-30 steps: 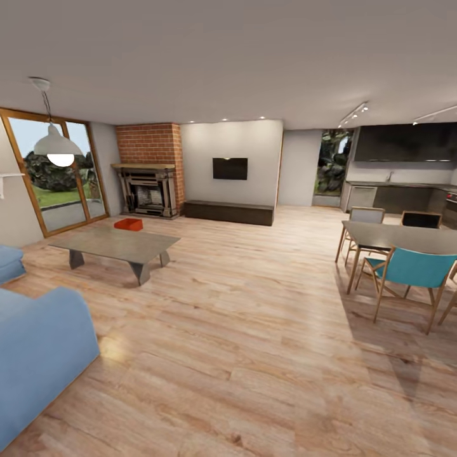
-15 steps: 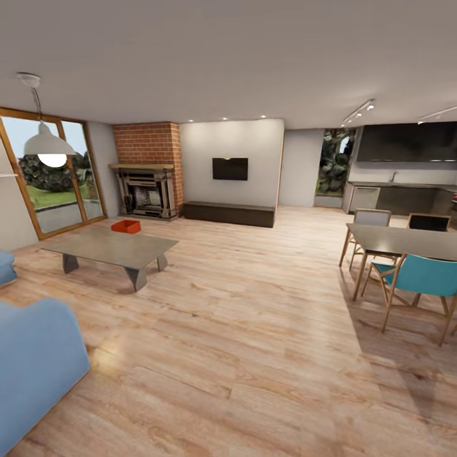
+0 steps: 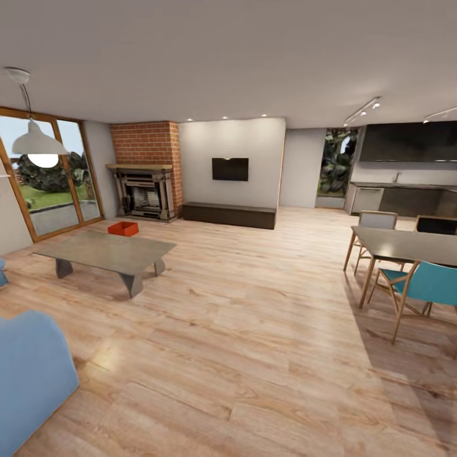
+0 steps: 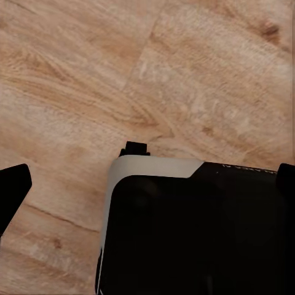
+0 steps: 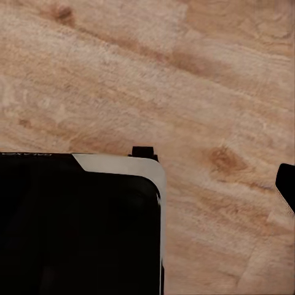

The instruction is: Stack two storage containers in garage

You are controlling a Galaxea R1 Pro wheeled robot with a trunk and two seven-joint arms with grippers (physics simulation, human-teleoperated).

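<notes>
One red-orange rectangular open-top storage container [image 3: 123, 228] sits on the light wood plank floor [image 3: 254, 330] of the living room, just beyond the far edge of the low grey coffee table and in front of the dark brick-surround fireplace [image 3: 145, 193]. Blue sofa [image 3: 28, 374] lies near left. Left claw [image 4: 147, 184]: dark fingertips at both frame edges, spread wide, nothing held. Right claw: one fingertip [image 5: 286, 184] visible; opening cannot be determined.
</notes>
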